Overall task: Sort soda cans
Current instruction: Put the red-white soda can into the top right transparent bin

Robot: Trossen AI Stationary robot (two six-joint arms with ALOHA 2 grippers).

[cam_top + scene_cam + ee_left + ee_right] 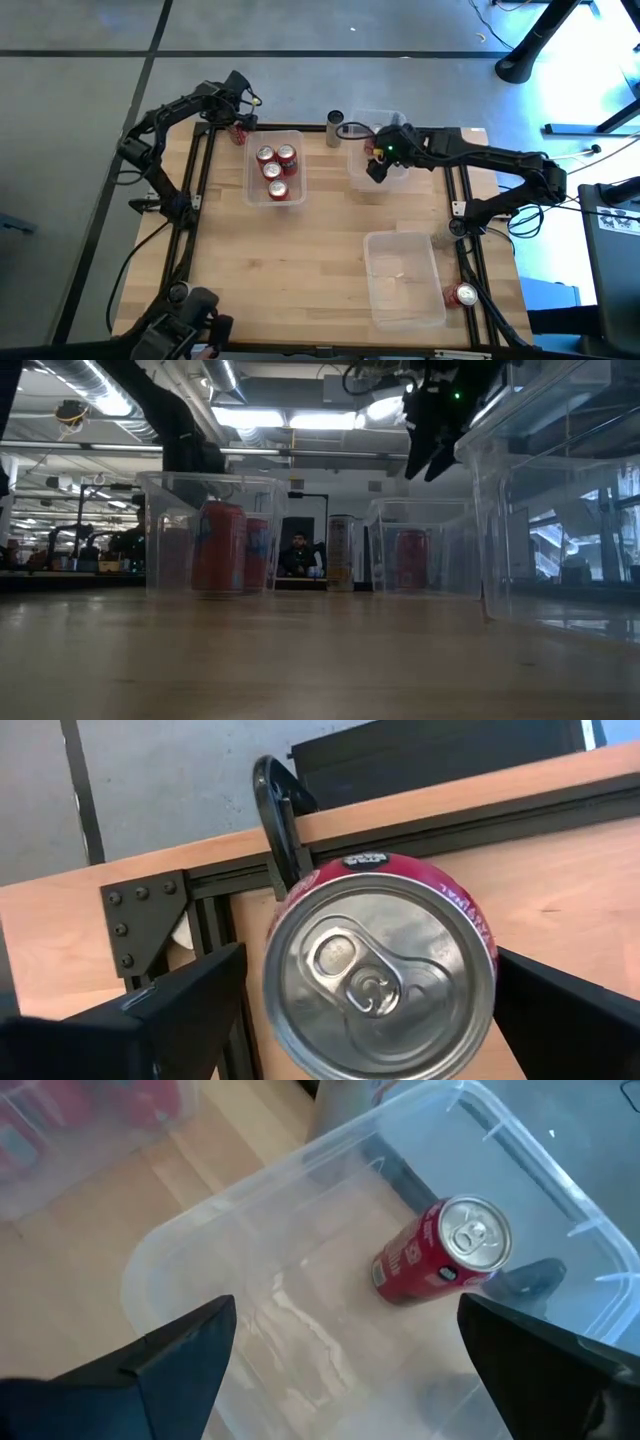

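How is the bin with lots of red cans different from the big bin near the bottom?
The bin by the left arm holds four upright red cans; the bin nearest the camera holds none, and one red can stands outside it, at the table's edge. The first bin looks smaller than the second. Both are clear plastic rectangles on the wooden table.

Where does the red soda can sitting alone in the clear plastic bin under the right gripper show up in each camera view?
High view: just partly visible, mostly hidden beneath the right gripper.
Low view: red soda can right of centre, upright.
Left wrist view: not in it; that is a different can.
Right wrist view: right of centre.
Shared landmark: the clear plastic bin around it.
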